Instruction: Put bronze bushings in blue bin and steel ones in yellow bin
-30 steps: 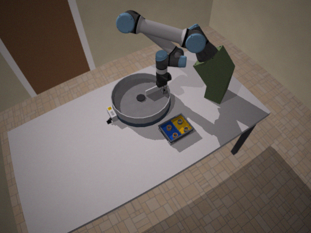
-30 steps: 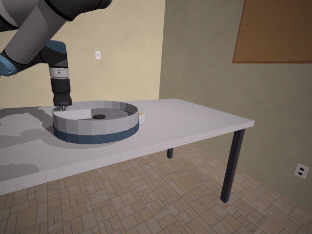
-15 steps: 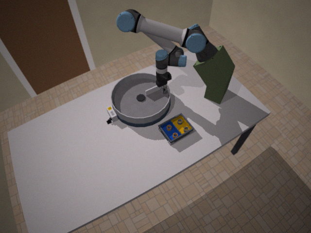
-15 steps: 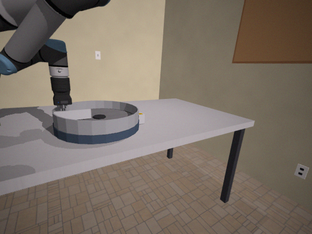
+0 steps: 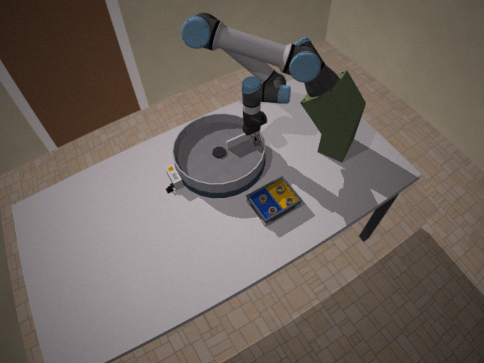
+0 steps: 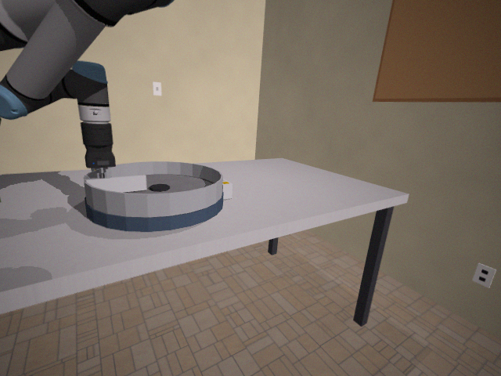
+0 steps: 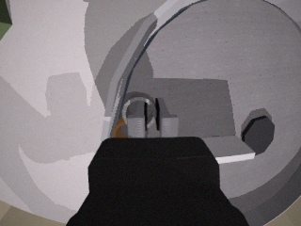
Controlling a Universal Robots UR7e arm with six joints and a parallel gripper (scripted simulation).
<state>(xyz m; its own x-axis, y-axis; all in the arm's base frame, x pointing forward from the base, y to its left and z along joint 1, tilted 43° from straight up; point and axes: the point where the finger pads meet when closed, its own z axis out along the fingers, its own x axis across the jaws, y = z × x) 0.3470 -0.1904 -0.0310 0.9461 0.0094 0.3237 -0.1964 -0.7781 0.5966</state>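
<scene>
The gripper [image 5: 255,139] reaches down inside the far right part of the turntable [image 5: 195,180], a round grey tray with a raised wall and a blue band at its base, and its fingers are pinched on a steel bushing [image 7: 137,113], a grey ring standing with its bore up just inside the tray wall. In the wrist view a speck of orange-brown shows at the lower left of that ring (too small to say what it is). A dark hub [image 5: 218,152] sits at the middle of the tray floor, well apart from the gripper, and a pale flat vane [image 5: 243,144] runs from near the hub out toward the wall beneath the fingers. On the table [image 5: 117,249], just near and right of the turntable, stands the two-part bin. Its blue bin [image 5: 255,197] on the left holds two bronze bushings [image 5: 263,199], one nearer than the other; its yellow bin [image 5: 293,193] on the right holds two steel bushings [image 5: 280,189], both lying with their bores up. A small white box [image 5: 172,178] with a yellow label sits against the turntable's left side.
</scene>
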